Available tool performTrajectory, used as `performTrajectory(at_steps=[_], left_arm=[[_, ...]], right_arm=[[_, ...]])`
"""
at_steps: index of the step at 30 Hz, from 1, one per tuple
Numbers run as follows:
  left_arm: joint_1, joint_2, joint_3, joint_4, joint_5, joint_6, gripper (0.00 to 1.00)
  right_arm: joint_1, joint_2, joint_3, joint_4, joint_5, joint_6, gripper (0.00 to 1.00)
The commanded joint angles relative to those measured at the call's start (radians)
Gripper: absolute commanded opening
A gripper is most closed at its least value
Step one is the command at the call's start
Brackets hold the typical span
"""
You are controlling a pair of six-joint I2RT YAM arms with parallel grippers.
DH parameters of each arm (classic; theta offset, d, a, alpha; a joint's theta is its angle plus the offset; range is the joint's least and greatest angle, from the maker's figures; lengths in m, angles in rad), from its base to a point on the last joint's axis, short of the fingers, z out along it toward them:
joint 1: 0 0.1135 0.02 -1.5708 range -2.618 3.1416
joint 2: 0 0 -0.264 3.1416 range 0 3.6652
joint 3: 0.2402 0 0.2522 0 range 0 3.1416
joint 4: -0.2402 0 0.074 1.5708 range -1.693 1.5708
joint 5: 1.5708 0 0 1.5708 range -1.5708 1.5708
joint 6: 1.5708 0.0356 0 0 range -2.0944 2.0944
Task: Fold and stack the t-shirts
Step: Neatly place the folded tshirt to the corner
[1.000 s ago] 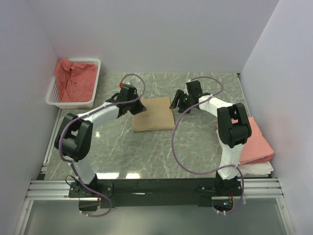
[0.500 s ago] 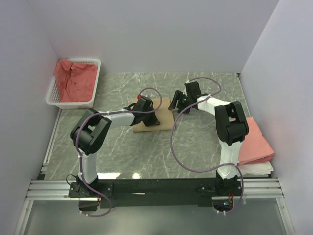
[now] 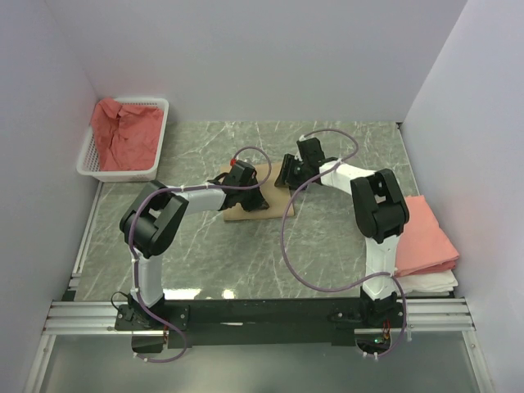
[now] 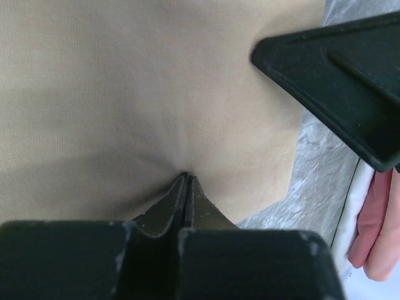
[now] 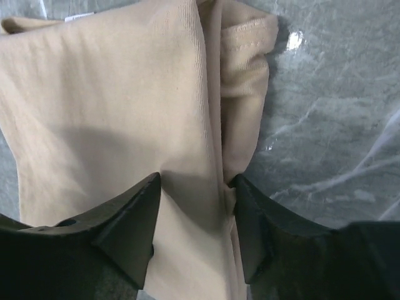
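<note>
A folded tan t-shirt (image 3: 275, 195) lies in the middle of the marble table. My left gripper (image 3: 252, 196) is shut, and its joined tips (image 4: 185, 178) press down on the tan cloth (image 4: 125, 94). My right gripper (image 3: 286, 173) stands at the shirt's right edge, open. Its jaws (image 5: 194, 187) straddle the folded edge of the tan t-shirt (image 5: 112, 94), one finger on top of the cloth and the other against the hem. A salmon t-shirt (image 3: 123, 135) lies crumpled in the basket. Folded pink t-shirts (image 3: 426, 233) are stacked at the right.
The white mesh basket (image 3: 88, 160) stands at the far left by the wall. The pink stack rests on a white base (image 3: 434, 282) near the right wall. Purple cables loop over both arms (image 3: 286, 246). White walls close in the table on three sides.
My left gripper has moved from the shirt's left edge onto its middle. My right gripper has slid left onto the shirt's right edge, and its jaws have narrowed a little.
</note>
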Motion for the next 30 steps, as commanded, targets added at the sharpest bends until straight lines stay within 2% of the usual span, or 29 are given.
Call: performTrajectory(at_steps=[1,9,12,13,14,18,24,30], left_arm=[[-0.01,-0.007,-0.005,0.003,-0.013,0.006,0.0],[-0.01,-0.013,0.033,-0.026,-0.007,0.017,0.0],[-0.009,-0.022,0.048,-0.044,-0.013,0.025,0.0],[-0.009,-0.025,0.055,-0.047,-0.012,0.028,0.0],[-0.009,-0.03,0.059,-0.058,-0.01,0.031,0.0],[-0.009,-0.062,0.117,-0.127,-0.03,0.061,0.0],[0.023,-0.192,0.098,-0.193,-0.029,0.071,0.0],[0.052,-0.307,0.079,-0.236,-0.001,0.098,0.0]], right_arm=[[0.015,0.048,0.016,-0.05,0.062,0.009,0.55],[0.049,0.069,0.065,-0.116,0.146,0.013,0.44],[0.047,0.063,0.07,-0.14,0.187,0.022,0.26],[0.047,0.059,0.073,-0.148,0.197,0.025,0.08],[0.052,0.057,0.076,-0.159,0.21,0.032,0.01],[0.055,0.059,0.133,-0.286,0.368,0.075,0.0],[0.047,-0.067,0.016,-0.287,0.479,0.187,0.0],[0.017,-0.11,0.015,-0.413,0.602,0.273,0.0]])
